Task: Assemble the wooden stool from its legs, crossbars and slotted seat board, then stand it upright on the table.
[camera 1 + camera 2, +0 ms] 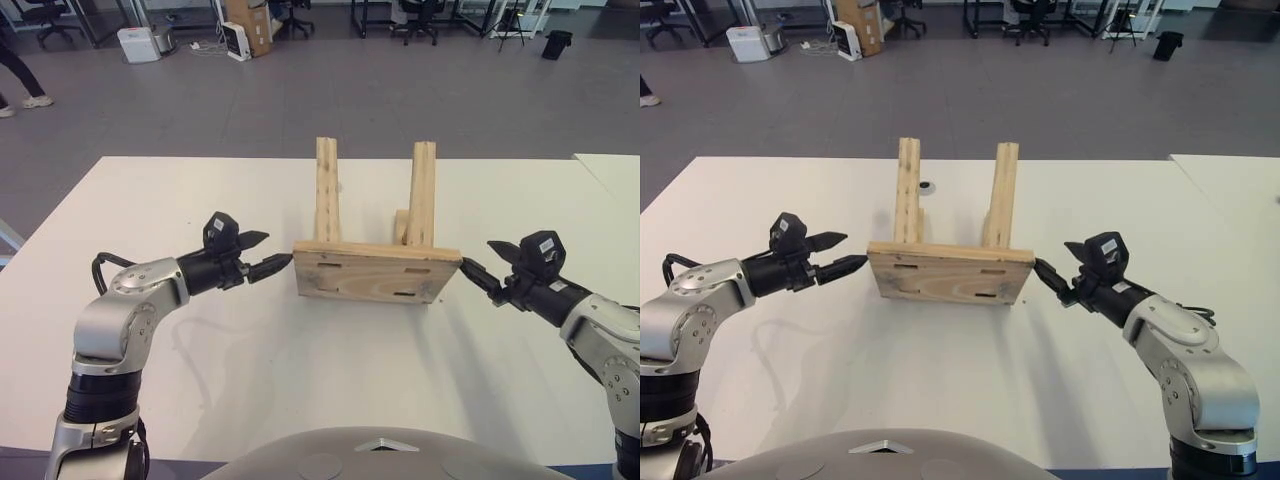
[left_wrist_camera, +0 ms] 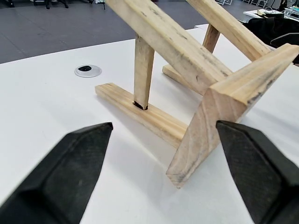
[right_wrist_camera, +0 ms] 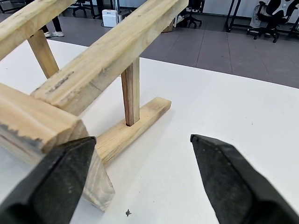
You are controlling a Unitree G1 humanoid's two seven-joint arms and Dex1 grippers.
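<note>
The wooden stool lies on its side on the white table [image 1: 200, 200]. Its slotted seat board [image 1: 378, 274] stands on edge, facing me. Two legs [image 1: 327, 190] [image 1: 421, 195] point away from me, and thin crossbars [image 2: 142, 70] join them to the legs resting on the table [image 2: 140, 109]. My left gripper [image 1: 272, 250] is open, level with the seat board's left edge and a short gap from it. My right gripper [image 1: 478, 258] is open at the board's right edge [image 3: 42, 126], one fingertip [image 3: 60, 177] close against the corner. Neither holds anything.
A round cable grommet [image 2: 88, 70] sits in the tabletop beyond the stool's left leg. A second white table [image 1: 610, 170] starts at the far right. Past the table's far edge are bare grey floor, office chairs and boxes.
</note>
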